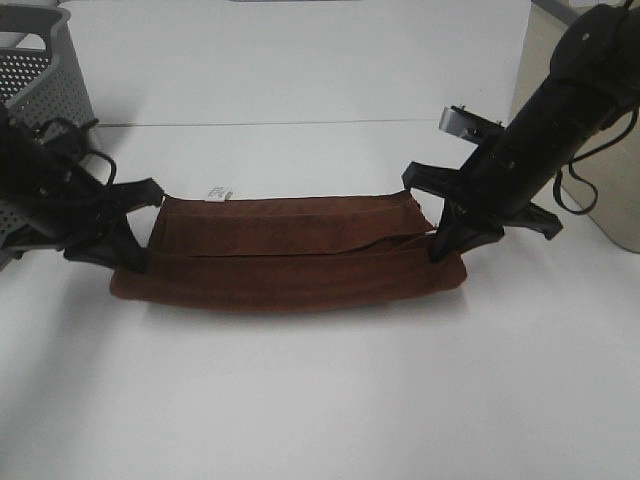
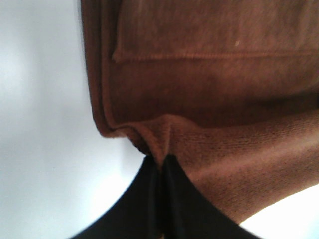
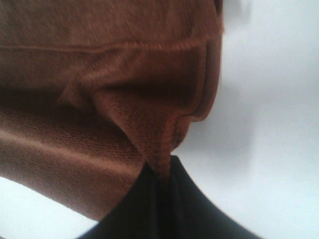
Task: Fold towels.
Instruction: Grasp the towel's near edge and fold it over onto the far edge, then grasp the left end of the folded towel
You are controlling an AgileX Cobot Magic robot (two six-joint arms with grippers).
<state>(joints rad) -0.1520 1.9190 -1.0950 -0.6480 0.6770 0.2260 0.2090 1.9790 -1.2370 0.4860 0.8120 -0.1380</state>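
Observation:
The dark reddish-brown towel (image 1: 290, 250) lies folded lengthwise on the white table, stretched between both arms, its small white tag (image 1: 218, 192) on the far edge, toward the left end. My left gripper (image 1: 135, 262) is shut on the towel's left end; in the left wrist view the fingers (image 2: 162, 164) pinch a cloth corner (image 2: 159, 144). My right gripper (image 1: 440, 250) is shut on the right end; in the right wrist view it (image 3: 162, 172) pinches a folded corner (image 3: 159, 149). The upper layer is lifted slightly near the right gripper.
A grey perforated basket (image 1: 40, 75) stands at the back left, behind the left arm. A beige object (image 1: 620, 210) stands at the far right edge. The white table (image 1: 320, 400) extends in front of the towel.

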